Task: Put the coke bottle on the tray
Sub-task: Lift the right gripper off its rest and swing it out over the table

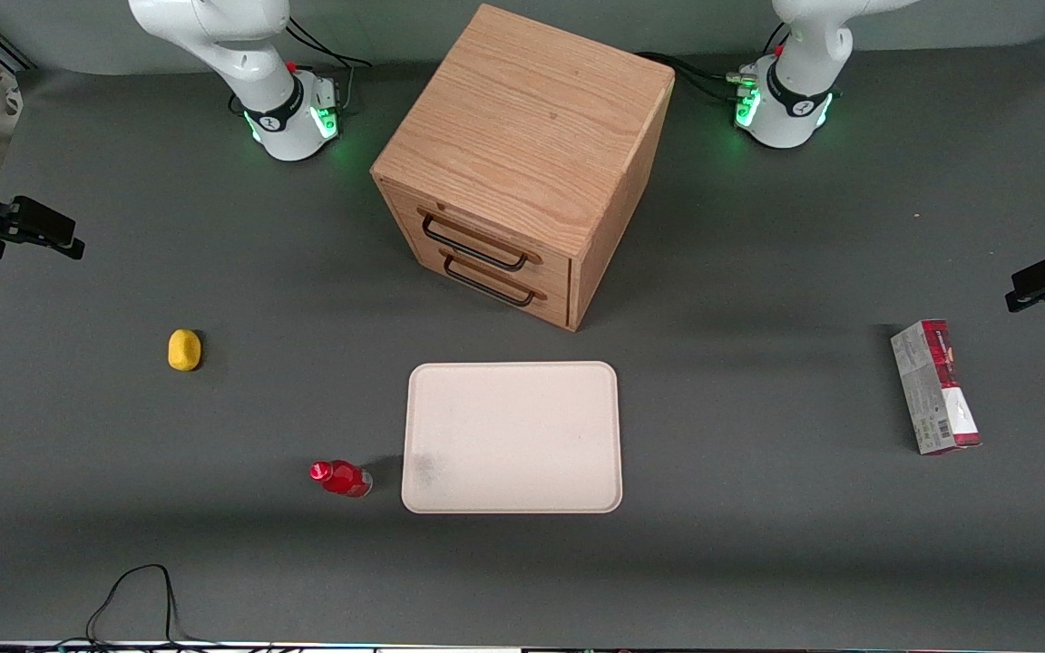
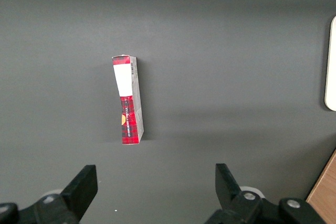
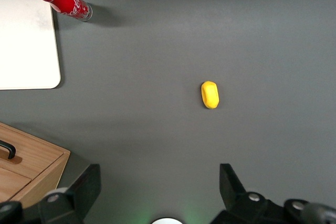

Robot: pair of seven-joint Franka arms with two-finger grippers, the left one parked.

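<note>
Front view, going left to right: the gripper [image 1: 69,236] hangs at the left edge, fingers spread apart and holding nothing. Lower centre-left, the coke bottle [image 1: 341,477] stands on the table just beside the tray [image 1: 512,437], not on it.

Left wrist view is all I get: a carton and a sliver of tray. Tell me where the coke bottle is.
Observer: The coke bottle is on the table beside the tray's smudged corner, with a small gap between them.
Operator: Report the gripper.
Observer: The gripper hangs open and empty above the table toward the working arm's end, well away from the bottle.
Operator: Name anything lying between them.
Observer: Only a yellow lemon-like lump, farther from the front camera than the bottle.
</note>
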